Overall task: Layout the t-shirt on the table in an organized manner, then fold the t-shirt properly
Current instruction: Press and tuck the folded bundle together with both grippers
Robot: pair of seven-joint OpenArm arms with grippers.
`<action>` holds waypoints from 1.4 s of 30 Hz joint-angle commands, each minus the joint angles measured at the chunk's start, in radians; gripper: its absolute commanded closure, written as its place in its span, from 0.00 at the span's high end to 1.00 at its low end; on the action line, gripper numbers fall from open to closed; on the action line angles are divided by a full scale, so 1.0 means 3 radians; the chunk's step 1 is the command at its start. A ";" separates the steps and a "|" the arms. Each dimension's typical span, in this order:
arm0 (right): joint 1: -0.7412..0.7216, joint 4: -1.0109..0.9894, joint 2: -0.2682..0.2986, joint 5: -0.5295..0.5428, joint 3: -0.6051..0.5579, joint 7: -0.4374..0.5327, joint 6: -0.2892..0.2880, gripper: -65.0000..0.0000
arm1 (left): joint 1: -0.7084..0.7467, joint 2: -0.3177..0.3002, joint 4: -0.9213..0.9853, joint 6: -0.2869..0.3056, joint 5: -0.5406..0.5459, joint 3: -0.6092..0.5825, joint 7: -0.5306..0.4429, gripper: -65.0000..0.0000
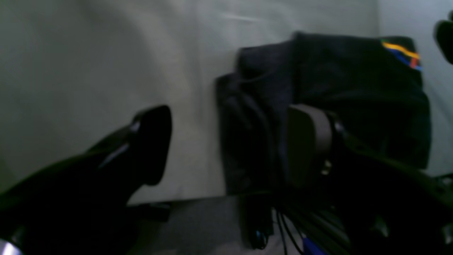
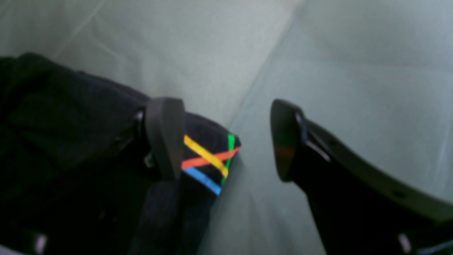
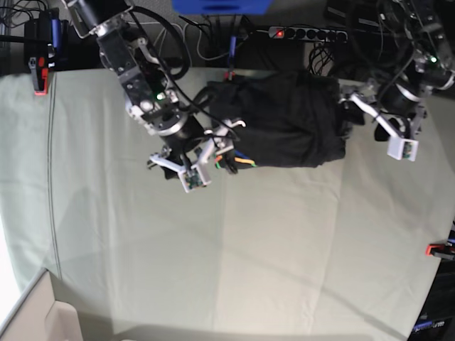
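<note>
The dark charcoal t-shirt lies as a folded bundle at the far middle of the table, its coloured crossed-stripe mark at the near left corner. My right gripper stands open at that corner. In the right wrist view the gripper has one finger over the t-shirt beside the mark, the other over bare cloth. My left gripper is open at the bundle's right end. In the left wrist view the gripper has one finger above the t-shirt and nothing between its fingers.
Red-orange clamps grip the table's edges. A power strip and cables lie behind the far edge, and the left wrist view shows cables hanging past that edge. A pale box sits at the near left corner.
</note>
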State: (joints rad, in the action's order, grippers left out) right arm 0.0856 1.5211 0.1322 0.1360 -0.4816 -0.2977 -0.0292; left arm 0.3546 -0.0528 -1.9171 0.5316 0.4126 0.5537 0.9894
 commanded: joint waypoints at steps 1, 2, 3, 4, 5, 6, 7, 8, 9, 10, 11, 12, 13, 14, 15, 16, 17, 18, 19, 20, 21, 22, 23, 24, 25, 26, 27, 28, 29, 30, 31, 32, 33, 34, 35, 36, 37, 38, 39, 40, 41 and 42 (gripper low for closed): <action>-0.0027 0.0067 -0.0019 0.0010 0.0007 0.0090 -0.0023 0.60 | 0.0012 -0.0031 -0.0026 0.0005 0.0044 -0.0043 -0.0068 0.78; -0.0027 0.0057 -0.0019 0.0010 0.0012 0.0090 -0.0023 0.60 | 0.0012 -0.0031 -0.0016 -0.0010 0.0018 -0.0114 -0.0094 0.79; -0.0027 0.0052 -0.0019 0.0010 0.0012 0.0090 -0.0023 0.60 | 0.0012 -0.0031 0.0020 -0.0030 0.0018 -0.0176 -0.0099 0.79; -0.0027 0.0052 -0.0019 0.0010 0.0012 0.0090 -0.0023 0.60 | 0.0012 -0.0031 0.0076 -0.0030 0.0018 -0.0237 -0.0099 0.79; -0.0027 0.0057 -0.0019 0.0010 0.0012 0.0085 -0.0023 0.60 | 0.0007 -0.0031 0.0128 -0.0036 0.0018 -0.0283 -0.0099 0.79; -0.0027 0.0062 -0.0019 0.0010 0.0012 0.0069 -0.0023 0.60 | -0.0029 -0.0031 0.0179 -0.0036 0.0018 -0.0329 -0.0104 0.79; -0.0027 0.0062 -0.0019 0.0010 0.0012 0.0064 -0.0023 0.60 | -0.0075 -0.0031 0.0255 -0.0036 0.0018 -0.0365 -0.0104 0.79; -0.0027 0.0062 -0.0019 0.0010 0.0012 0.0064 -0.0023 0.60 | -0.0116 -0.0026 0.0358 -0.0036 0.0018 -0.0375 -0.0104 0.79; -0.0027 0.0062 -0.0019 0.0010 0.0012 0.0064 -0.0023 0.60 | -0.0146 -0.0026 0.0465 -0.0041 0.0018 -0.0375 -0.0104 0.79; -0.0027 0.0062 -0.0014 0.0010 0.0012 0.0064 -0.0023 0.60 | -0.0187 -0.0026 0.0542 -0.0041 0.0018 -0.0380 -0.0104 0.79; -0.0027 0.0062 -0.0014 0.0010 0.0012 0.0064 -0.0023 0.60 | -0.0218 -0.0026 0.0619 -0.0041 0.0018 -0.0380 -0.0104 0.79; -0.0022 0.0062 0.0022 0.0010 0.0012 0.0064 -0.0023 0.60 | -0.0243 -0.0026 0.0685 -0.0041 0.0018 -0.0380 -0.0104 0.79; -0.0022 0.0062 0.0048 0.0010 0.0002 0.0064 -0.0023 0.60 | -0.0259 -0.0031 0.0726 -0.0041 0.0018 -0.0380 -0.0104 0.79; -0.0022 0.0062 0.0058 0.0010 0.0002 0.0064 -0.0023 0.60 | -0.0274 -0.0031 0.0757 -0.0041 0.0018 -0.0380 -0.0104 0.79; -0.0022 0.0052 0.0058 0.0010 0.0007 0.0064 -0.0023 0.60 | -0.0300 -0.0031 0.0782 -0.0041 0.0018 -0.0380 -0.0104 0.79; -0.0022 0.0047 0.0063 0.0010 0.0012 0.0064 -0.0023 0.60 | -0.0320 -0.0036 0.0787 -0.0041 0.0018 -0.0380 -0.0104 0.79; -0.0022 0.0047 0.0073 0.0010 0.0012 0.0064 -0.0023 0.60 | -0.0330 -0.0036 0.0787 -0.0041 0.0018 -0.0380 -0.0104 0.79; -0.0022 0.0047 0.0084 0.0010 0.0012 0.0064 -0.0023 0.60 | -0.0335 -0.0031 0.0777 -0.0041 0.0018 -0.0380 -0.0104 0.77; -0.0022 0.0047 0.0084 0.0010 0.0012 0.0064 -0.0023 0.60 | -0.0351 -0.0031 0.0782 -0.0041 0.0018 -0.0380 -0.0104 0.73; -0.0022 0.0047 0.0084 0.0010 0.0012 0.0064 -0.0023 0.60 | -0.0402 -0.0031 0.0782 -0.0020 0.0018 -0.0380 -0.0104 0.66; -0.0022 0.0047 0.0094 0.0010 0.0012 0.0064 -0.0023 0.60 | -0.0443 -0.0031 0.0787 -0.0015 0.0018 -0.0380 -0.0104 0.57; -0.0022 0.0047 0.0099 0.0010 0.0012 0.0064 -0.0023 0.60 | -0.0479 -0.0031 0.0787 -0.0015 0.0018 -0.0380 -0.0104 0.47; -0.0022 0.0047 0.0099 0.0010 0.0012 0.0064 -0.0023 0.60 | -0.0499 -0.0031 0.0803 -0.0030 0.0018 -0.0380 -0.0104 0.38; -0.0022 0.0047 0.0099 0.0010 0.0012 0.0064 -0.0023 0.60 | -0.0540 -0.0031 0.0854 -0.0030 0.0018 -0.0380 -0.0104 0.29; -0.0022 0.0047 0.0099 0.0010 0.0012 0.0064 -0.0023 0.60 | -0.0576 -0.0031 0.0895 -0.0030 0.0018 -0.0380 -0.0104 0.22; -0.0022 0.0042 0.0099 0.0010 0.0012 0.0064 -0.0023 0.60 | -0.0612 -0.0036 0.0936 -0.0036 0.0018 -0.0380 -0.0104 0.15; -0.0022 0.0042 0.0099 0.0010 0.0012 0.0064 -0.0023 0.60 | -0.0642 -0.0046 0.0977 -0.0036 0.0018 -0.0380 -0.0104 0.08; -0.0022 0.0042 0.0099 0.0010 0.0012 0.0064 -0.0023 0.60 | -0.0663 -0.0057 0.1007 -0.0041 0.0018 -0.0380 -0.0104 0.00; -0.0022 0.0042 0.0104 0.0010 0.0012 0.0064 -0.0023 0.60 | -0.0683 -0.0062 0.1043 -0.0041 0.0018 -0.0380 -0.0104 0.00; -0.0022 0.0042 0.0104 0.0010 0.0012 0.0064 -0.0023 0.60 | -0.0709 -0.0067 0.1064 -0.0041 0.0018 -0.0370 -0.0104 0.00; -0.0022 0.0042 0.0104 0.0010 0.0012 0.0064 -0.0023 0.60 | -0.0719 -0.0067 0.1069 -0.0041 0.0018 -0.0334 -0.0104 0.02; -0.0022 0.0042 0.0114 0.0010 0.0012 0.0064 -0.0023 0.60 | -0.0719 -0.0067 0.1058 -0.0041 0.0018 -0.0273 -0.0099 0.01; -0.0022 0.0042 0.0145 0.0010 0.0017 0.0064 -0.0023 0.60 | -0.0719 -0.0057 0.1033 -0.0041 0.0018 -0.0207 -0.0083 0.00; -0.0022 0.0042 0.0155 0.0010 0.0012 0.0064 -0.0023 0.60 | -0.0719 -0.0057 0.1023 -0.0041 0.0018 -0.0155 -0.0068 0.00; -0.0022 0.0042 0.0160 0.0010 0.0012 0.0064 -0.0023 0.60 | -0.0719 -0.0062 0.1023 -0.0041 0.0018 -0.0120 -0.0068 0.00; -0.0022 0.0042 0.0160 0.0010 0.0012 0.0064 -0.0023 0.60 | -0.0734 -0.0067 0.1038 -0.0041 0.0018 -0.0089 -0.0068 0.00; -0.0022 0.0042 0.0165 0.0010 0.0012 0.0064 -0.0023 0.60 | -0.0750 -0.0067 0.1058 -0.0041 0.0018 -0.0053 -0.0068 0.00; -0.0022 0.0042 0.0165 0.0010 0.0012 0.0064 -0.0023 0.60 | -0.0765 -0.0072 0.1069 -0.0041 0.0018 -0.0017 -0.0068 0.00; -0.0022 0.0042 0.0165 0.0010 0.0012 0.0064 -0.0023 0.60 | -0.0775 -0.0087 0.1089 -0.0041 0.0018 -0.0007 -0.0068 0.01; -0.0022 0.0042 0.0165 0.0010 0.0012 0.0064 -0.0023 0.60 | -0.0775 -0.0108 0.1145 -0.0041 0.0018 -0.0017 -0.0073 0.01; -0.0022 0.0036 0.0160 0.0010 0.0012 0.0064 -0.0023 0.60 | -0.0786 -0.0113 0.1202 -0.0041 0.0018 -0.0053 -0.0063 0.01; -0.0022 0.0036 0.0155 0.0010 0.0012 0.0064 -0.0023 0.60 | -0.0786 -0.0123 0.1268 -0.0041 0.0018 -0.0120 -0.0063 0.01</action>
State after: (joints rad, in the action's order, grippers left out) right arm 0.0921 1.5181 0.1818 0.1360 -0.4805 -0.3027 -0.0296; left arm 0.1242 -0.0868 -1.5223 0.5201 0.4080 0.5163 0.9771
